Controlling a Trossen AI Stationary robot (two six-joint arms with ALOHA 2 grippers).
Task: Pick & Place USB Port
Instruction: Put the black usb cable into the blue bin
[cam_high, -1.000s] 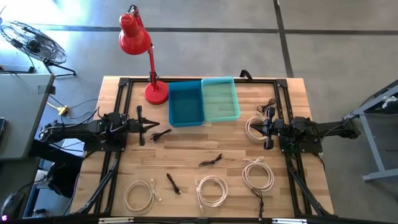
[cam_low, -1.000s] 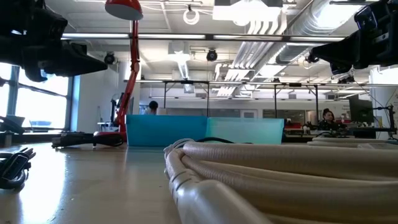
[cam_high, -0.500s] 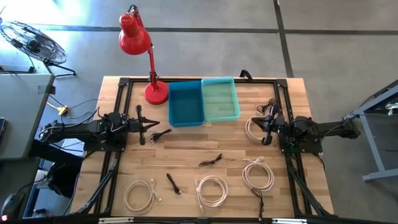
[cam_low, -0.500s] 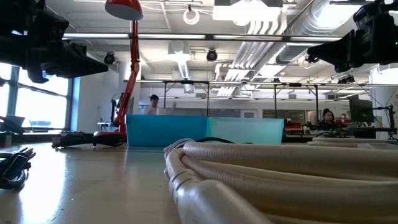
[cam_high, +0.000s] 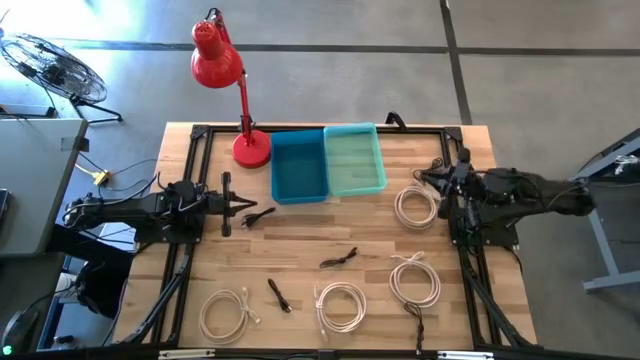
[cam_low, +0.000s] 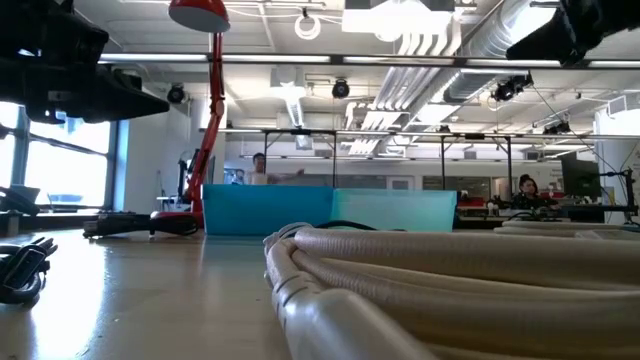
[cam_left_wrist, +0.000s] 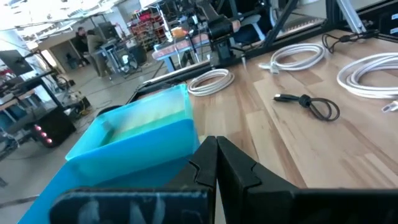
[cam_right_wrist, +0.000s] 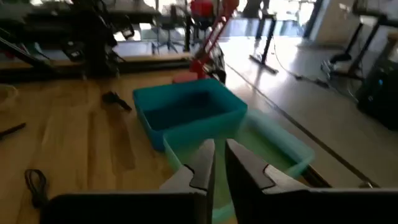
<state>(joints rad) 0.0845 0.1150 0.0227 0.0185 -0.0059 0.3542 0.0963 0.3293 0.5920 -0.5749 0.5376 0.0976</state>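
Note:
Several small black USB cables lie flat on the wooden table: one (cam_high: 258, 214) just right of my left gripper, one (cam_high: 338, 260) at mid-table, also seen as a black cable (cam_left_wrist: 311, 106) in the left wrist view, and one (cam_high: 278, 295) nearer the near edge. My left gripper (cam_high: 243, 204) hovers at the table's left side, shut and empty (cam_left_wrist: 212, 142). My right gripper (cam_high: 440, 182) hangs raised at the right side, beside a white cable coil (cam_high: 415, 207). It faces the bins with a narrow gap between its fingers (cam_right_wrist: 217, 146) and holds nothing.
A blue bin (cam_high: 299, 165) and a green bin (cam_high: 355, 158) stand side by side at the far edge, with a red desk lamp (cam_high: 250, 148) to their left. More white coils (cam_high: 415, 280) (cam_high: 340, 305) (cam_high: 228, 312) lie along the near half. Black frame rails (cam_high: 190, 200) run along both sides.
My right gripper has risen and swung toward the table's far edge, turning toward the bins; it has moved off the white coil it was hovering over. The left arm and all the cables have stayed in place.

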